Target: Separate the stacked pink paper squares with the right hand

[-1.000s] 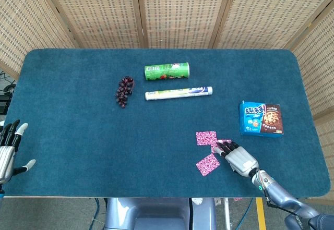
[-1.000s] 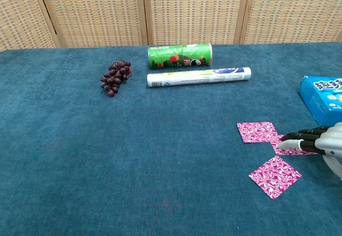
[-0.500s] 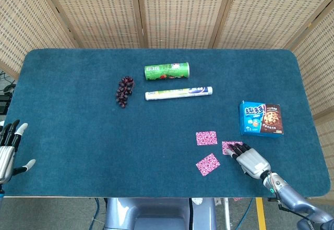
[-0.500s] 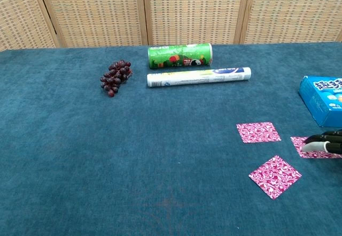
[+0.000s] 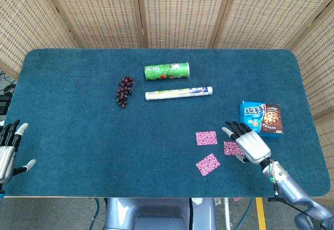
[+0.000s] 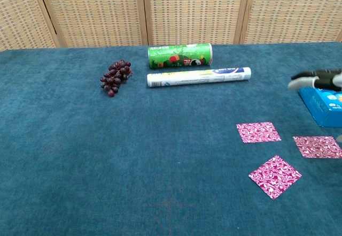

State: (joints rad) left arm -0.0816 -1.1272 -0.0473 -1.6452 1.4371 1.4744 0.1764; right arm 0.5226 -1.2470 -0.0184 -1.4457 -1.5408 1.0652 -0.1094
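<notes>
Three pink paper squares (image 6: 258, 132) lie apart — right hand (image 5: 249, 143) open above.

The right robot hand (image 5: 248, 142) lifted off the third pink square (image 6: 317, 146), fingers now spread

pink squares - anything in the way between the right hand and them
Nothing visible. The right hand is raised with fingers spread, just above the rightmost pink square. The other two squares lie apart on bare cloth; the blue box sits behind.
</notes>
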